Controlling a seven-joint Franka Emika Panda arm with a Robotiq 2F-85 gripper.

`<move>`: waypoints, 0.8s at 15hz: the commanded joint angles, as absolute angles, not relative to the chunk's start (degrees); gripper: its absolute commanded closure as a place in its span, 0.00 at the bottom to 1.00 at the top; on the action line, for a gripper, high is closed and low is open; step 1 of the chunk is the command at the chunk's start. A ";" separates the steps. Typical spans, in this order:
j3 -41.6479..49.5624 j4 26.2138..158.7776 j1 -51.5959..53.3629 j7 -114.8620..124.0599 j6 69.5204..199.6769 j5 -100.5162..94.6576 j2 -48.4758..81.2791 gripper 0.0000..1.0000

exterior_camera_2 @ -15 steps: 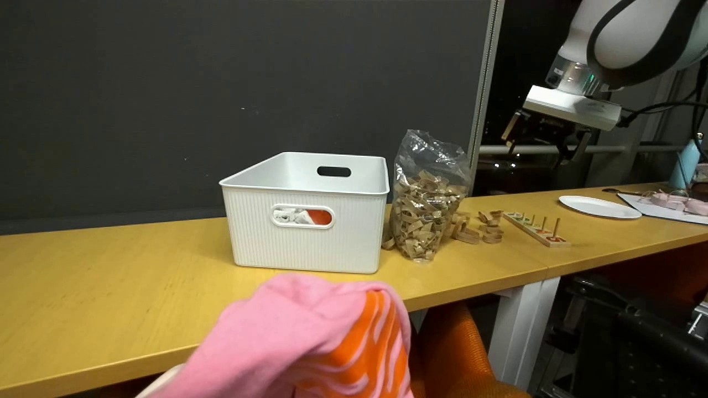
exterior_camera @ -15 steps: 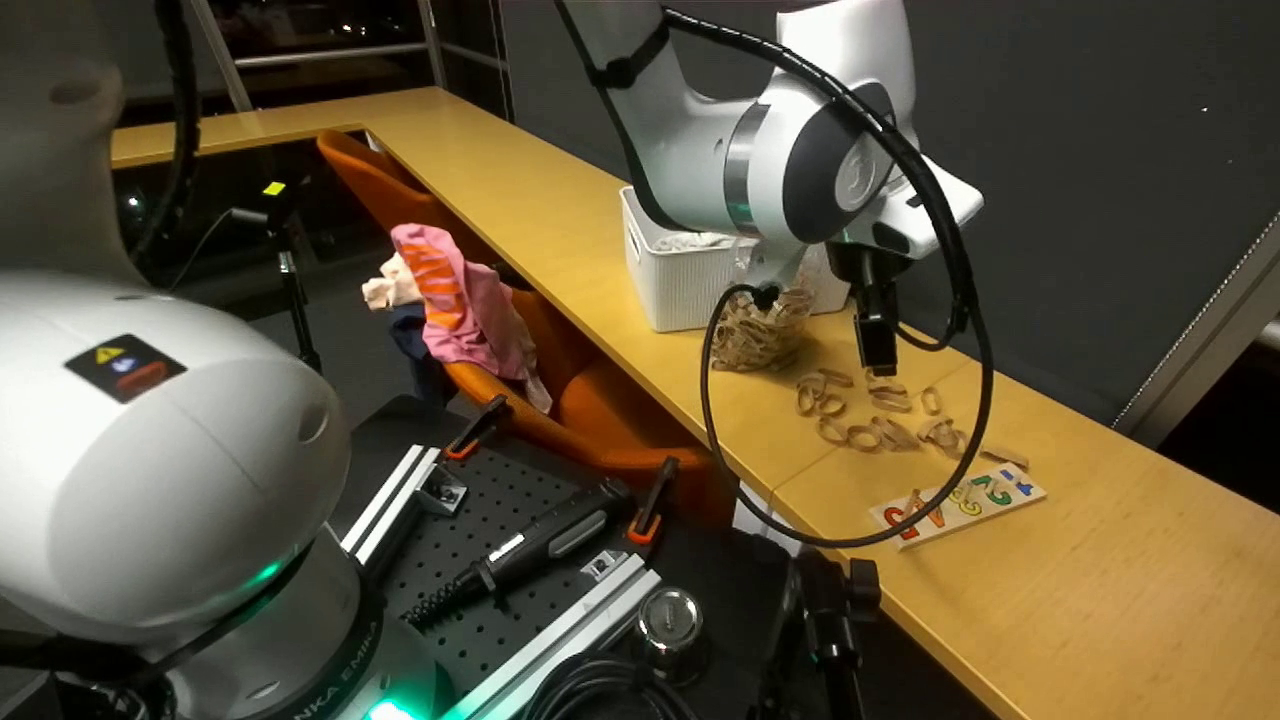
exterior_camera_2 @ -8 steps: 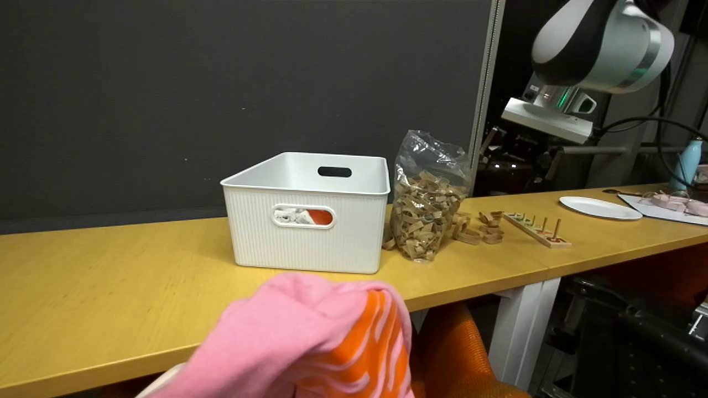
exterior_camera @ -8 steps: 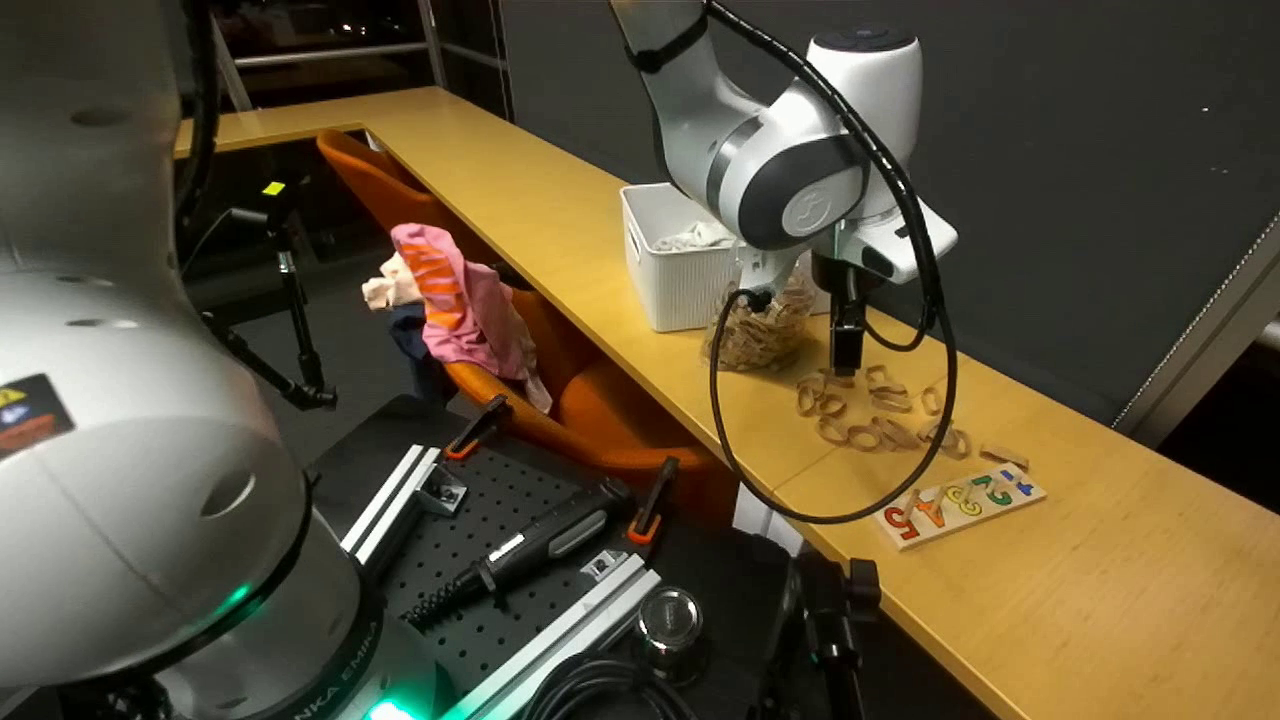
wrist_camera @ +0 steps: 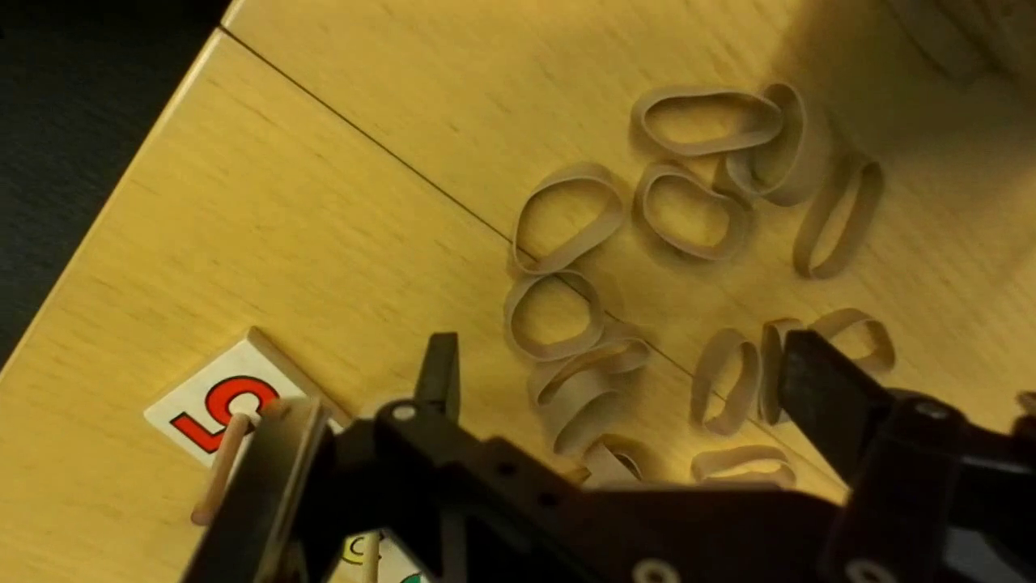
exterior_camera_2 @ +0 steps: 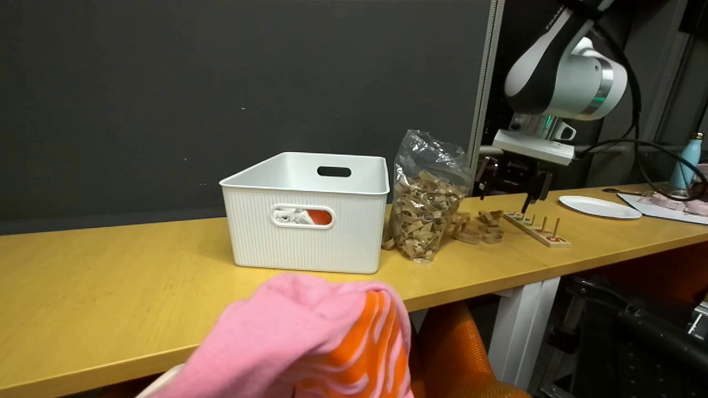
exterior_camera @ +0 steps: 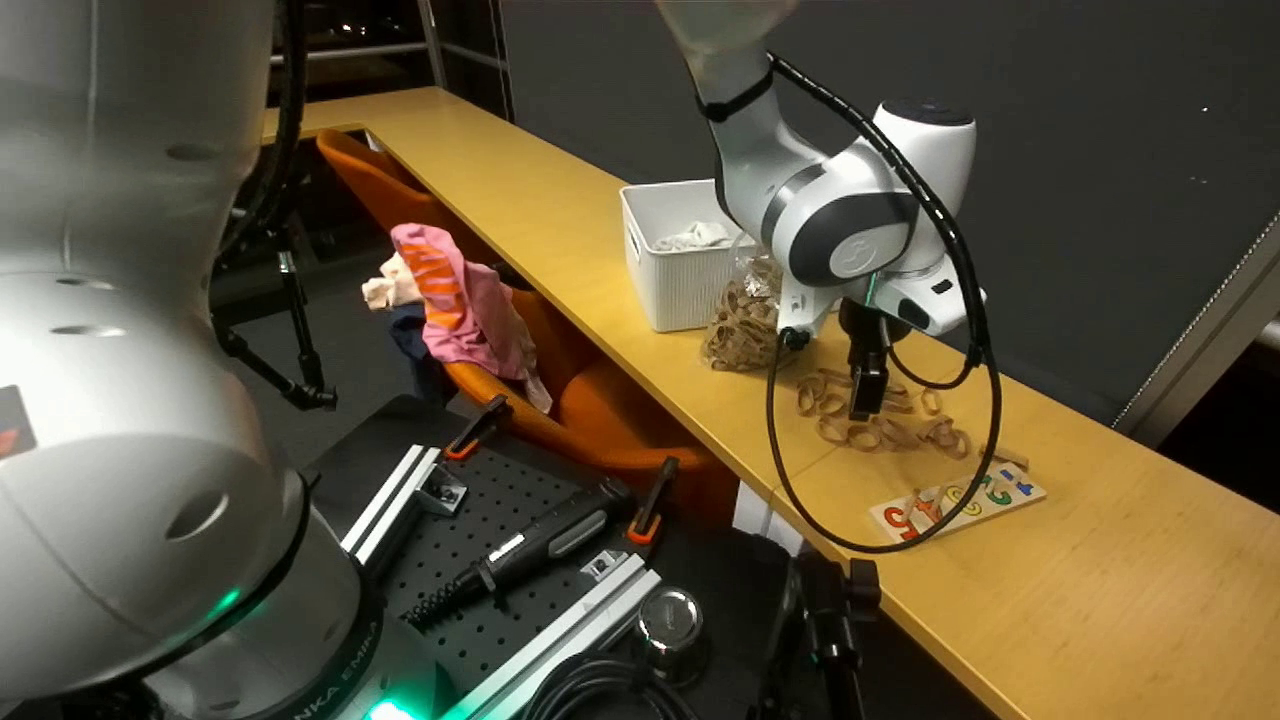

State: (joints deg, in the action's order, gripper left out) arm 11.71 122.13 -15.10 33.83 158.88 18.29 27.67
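My gripper point(wrist_camera: 622, 356) stands open above the table, with black fingers point(wrist_camera: 441, 368) spread wide and nothing held between them. Below it lie several loose tan bands point(wrist_camera: 595, 397), some round and some flattened, apart from the fingertips as far as I can tell. In both exterior views the gripper point(exterior_camera_2: 509, 188) hangs over this scatter of bands point(exterior_camera: 890, 437). A small number board with upright pegs point(wrist_camera: 275, 356) lies near the left finger in the wrist view, partly hidden by the gripper. The same board point(exterior_camera_2: 553, 242) rests flat, its pegs pointing up.
Close by stands a clear plastic bag point(exterior_camera_2: 426, 215) full of tan bands, beside a white bin point(exterior_camera_2: 304, 243) with cloth inside. A white plate point(exterior_camera_2: 600, 208) lies farther along the table. The table's edge point(wrist_camera: 105, 202) shows at left. A pink cloth point(exterior_camera: 465, 300) drapes an orange chair.
The arm has come down, bringing the gripper lower over the loose bands. Its jaws have stayed apart. The bands, board, bag and bin have not moved.
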 commanded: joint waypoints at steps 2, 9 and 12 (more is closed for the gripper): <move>11.54 114.02 -14.61 32.28 156.65 19.39 35.21 0.00; 9.97 109.60 -14.23 31.32 156.53 20.01 40.79 0.00; 9.48 109.77 -14.12 31.03 156.72 20.14 41.60 0.00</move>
